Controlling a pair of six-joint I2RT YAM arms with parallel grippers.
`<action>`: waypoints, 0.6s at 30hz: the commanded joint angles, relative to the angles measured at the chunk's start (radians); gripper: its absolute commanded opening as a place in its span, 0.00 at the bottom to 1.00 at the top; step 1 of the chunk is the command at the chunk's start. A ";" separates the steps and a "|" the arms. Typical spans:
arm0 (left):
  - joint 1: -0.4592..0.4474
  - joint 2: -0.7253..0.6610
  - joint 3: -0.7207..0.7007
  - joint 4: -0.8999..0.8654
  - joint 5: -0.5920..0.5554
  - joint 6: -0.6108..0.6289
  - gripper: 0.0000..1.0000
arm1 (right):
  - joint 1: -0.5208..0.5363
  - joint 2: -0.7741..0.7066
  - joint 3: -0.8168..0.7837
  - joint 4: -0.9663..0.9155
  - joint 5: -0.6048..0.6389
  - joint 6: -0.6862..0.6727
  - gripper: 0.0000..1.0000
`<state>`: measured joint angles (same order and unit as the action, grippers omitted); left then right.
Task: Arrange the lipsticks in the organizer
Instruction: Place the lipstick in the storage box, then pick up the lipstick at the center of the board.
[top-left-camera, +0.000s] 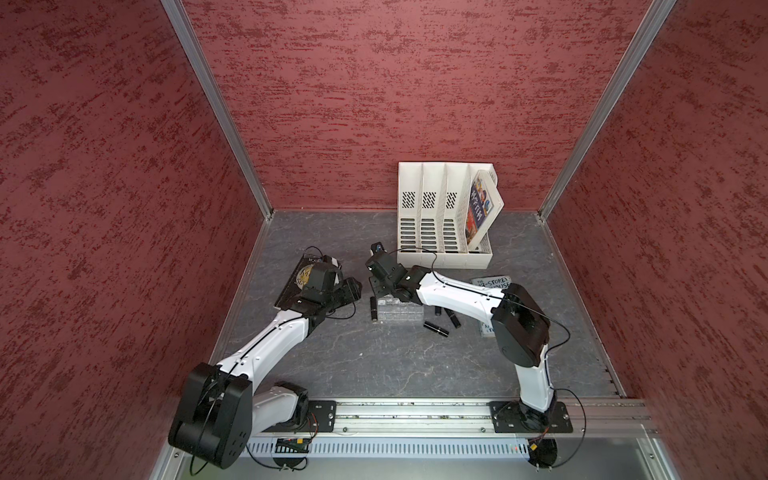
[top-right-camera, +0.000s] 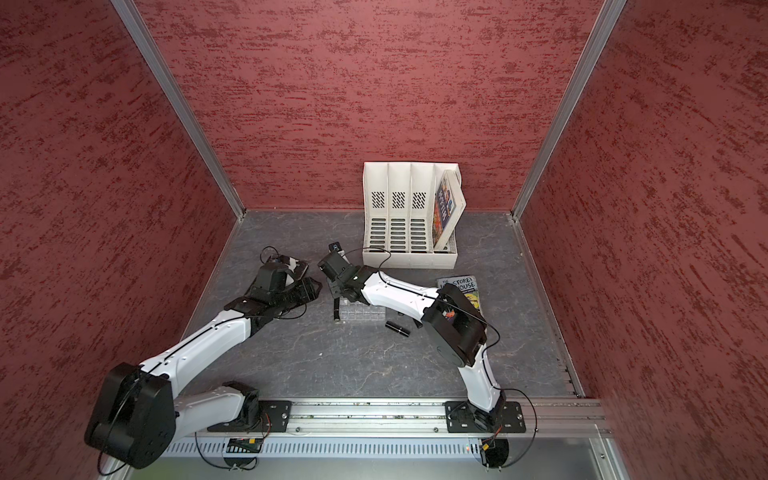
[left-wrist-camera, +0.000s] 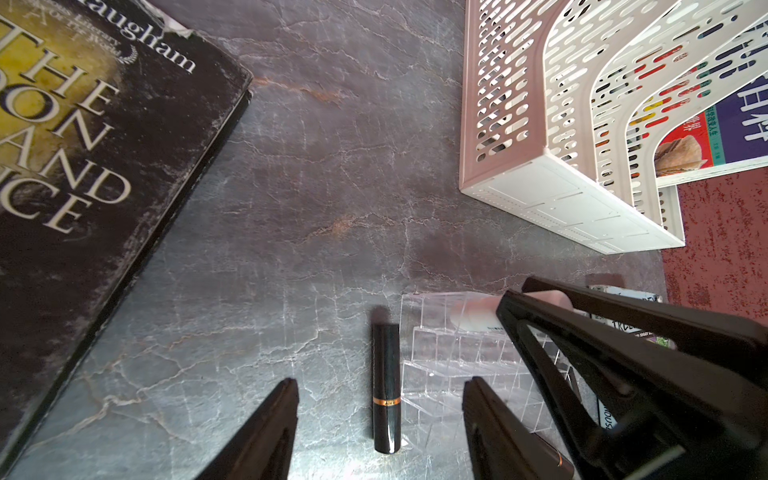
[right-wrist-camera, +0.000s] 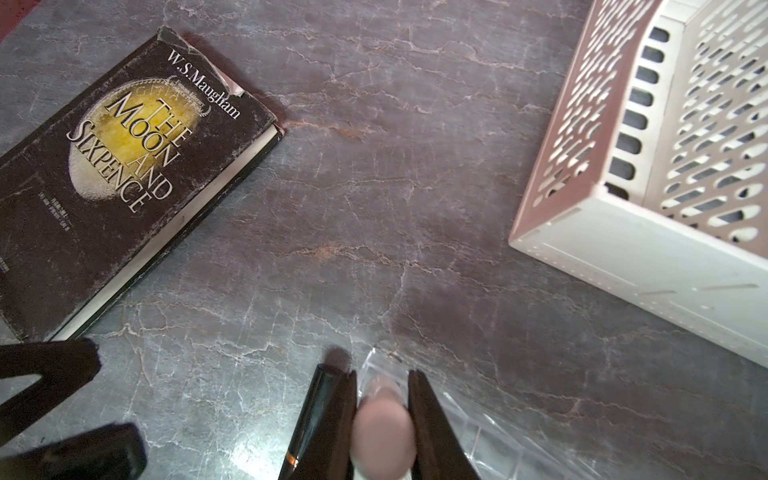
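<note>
Where the right pincer (right-wrist-camera: 382, 376) hangs: over the corner of the organizer (left-wrist-camera: 440, 374) nearest the dark book (right-wrist-camera: 124, 174); it is clenched on the white lipstick (right-wrist-camera: 384, 432), which points down toward a corner cell
Risk at the cell: the clear dividers are thin and hard to see; coming down off-centre, the tube could, I reckon, land on a wall and lodge askew
Risk to the organizer: it looks light and sits loose on the tabletop (left-wrist-camera: 311, 187); a sideways shove might slide it against the black lipstick (left-wrist-camera: 386, 386) lying just beside its edge; whether they touch I cannot tell
Risk between arms: the left pincer (left-wrist-camera: 381, 380) is released and empty, jaws wide above that black tube, close to the right one; if both arms move at once they could knock together
Risk at release: let go before it is seated, the smooth round tube may topple out
White lipstick: short, pale, round-ended; blurred in the right wrist view
Black lipstick: glossy, with a thin gold band; flat on the tabletop
Three other black lipsticks (top-left-camera: 436, 328): scattered flat on the organizer's far side, by the right forearm in a top view
Organizer: transparent, stepped rows of square cells; no tube stands in any cell I can see
</note>
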<state>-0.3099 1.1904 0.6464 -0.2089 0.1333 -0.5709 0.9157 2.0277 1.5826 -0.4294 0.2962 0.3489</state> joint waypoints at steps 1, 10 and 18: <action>-0.013 -0.011 -0.001 0.005 0.003 0.016 0.66 | 0.005 0.021 -0.005 0.024 0.018 0.013 0.26; -0.134 -0.014 0.035 -0.131 -0.165 0.057 0.65 | -0.006 -0.115 -0.049 -0.019 -0.008 0.051 0.47; -0.252 0.044 -0.002 -0.133 -0.187 -0.028 0.64 | -0.146 -0.447 -0.299 -0.190 -0.175 0.133 0.46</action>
<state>-0.5343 1.2076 0.6563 -0.3298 -0.0273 -0.5671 0.8227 1.6611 1.3453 -0.5213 0.2031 0.4381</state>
